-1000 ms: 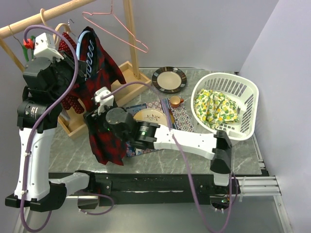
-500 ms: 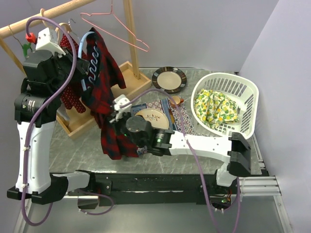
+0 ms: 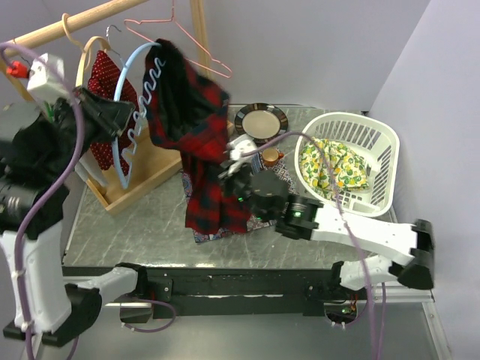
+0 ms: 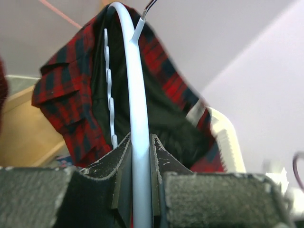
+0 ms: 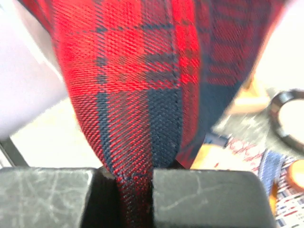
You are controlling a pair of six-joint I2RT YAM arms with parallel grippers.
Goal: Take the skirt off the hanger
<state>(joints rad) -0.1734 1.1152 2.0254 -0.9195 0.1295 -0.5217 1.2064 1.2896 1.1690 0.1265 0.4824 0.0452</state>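
Note:
A red and navy plaid skirt (image 3: 204, 154) hangs draped over one end of a light blue hanger (image 3: 124, 159), held up in the air in front of the rack. My left gripper (image 3: 111, 120) is shut on the hanger's bar (image 4: 138, 118), which runs straight up between the jaws (image 4: 141, 161). Plaid cloth (image 4: 64, 95) bunches round the hanger's top. My right gripper (image 3: 234, 168) is shut on a fold of the skirt (image 5: 137, 71) at its right side, the cloth pinched between the two black pads (image 5: 135, 192).
A wooden rack with a rod (image 3: 71, 25) stands at the back left, carrying a pink wire hanger (image 3: 196, 46) and a red dotted garment (image 3: 111, 88). A dark plate (image 3: 261, 122), an orange cup (image 3: 270, 156) and a white basket (image 3: 381, 161) of yellow cloth lie to the right.
My right gripper has shut on the skirt and moved right with it. The left arm has lifted the hanger up a little, and the skirt now hangs stretched toward the table's middle.

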